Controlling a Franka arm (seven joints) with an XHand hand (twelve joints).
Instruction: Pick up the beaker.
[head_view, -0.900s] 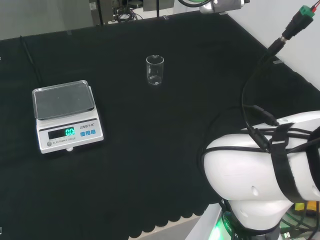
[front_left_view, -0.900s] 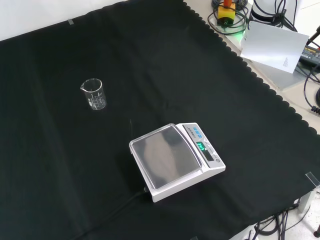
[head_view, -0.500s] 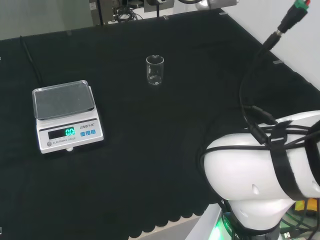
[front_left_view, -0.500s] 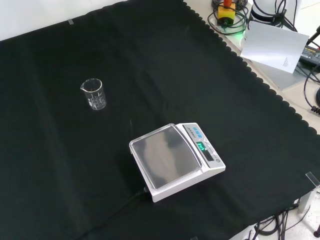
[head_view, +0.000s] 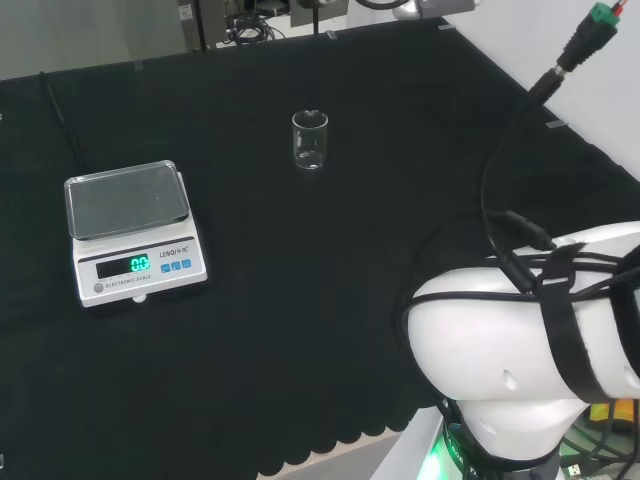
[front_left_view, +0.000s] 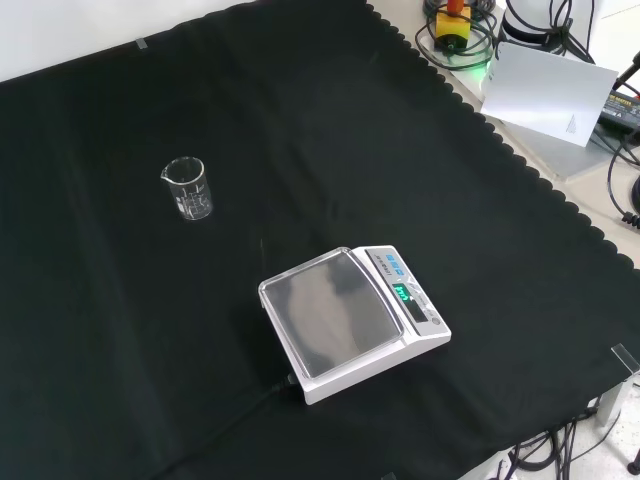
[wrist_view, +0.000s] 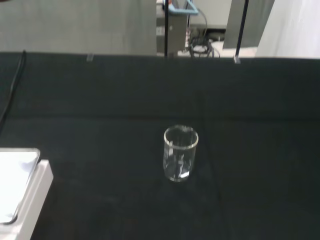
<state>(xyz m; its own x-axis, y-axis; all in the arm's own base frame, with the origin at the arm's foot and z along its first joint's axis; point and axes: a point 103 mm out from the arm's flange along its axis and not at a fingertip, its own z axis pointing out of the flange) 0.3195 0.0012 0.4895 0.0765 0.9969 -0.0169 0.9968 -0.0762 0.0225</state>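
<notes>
A small clear glass beaker (head_view: 310, 141) stands upright and looks empty on the black cloth, toward the far middle of the bench in the head view. In the front view the beaker (front_left_view: 188, 188) is at the left, well apart from the scale. The wrist view looks at the beaker (wrist_view: 180, 153) from some distance, with bare cloth all round it. Nothing touches it.
A white digital scale (head_view: 132, 232) with a lit green display sits at the left in the head view; the same scale (front_left_view: 352, 320) is in the middle of the front view, its cable running off the near edge. The arm's white link (head_view: 520, 360) fills the head view's lower right.
The cable and plug at the head view's top right have shifted slightly. The beaker and the scale have not moved.
</notes>
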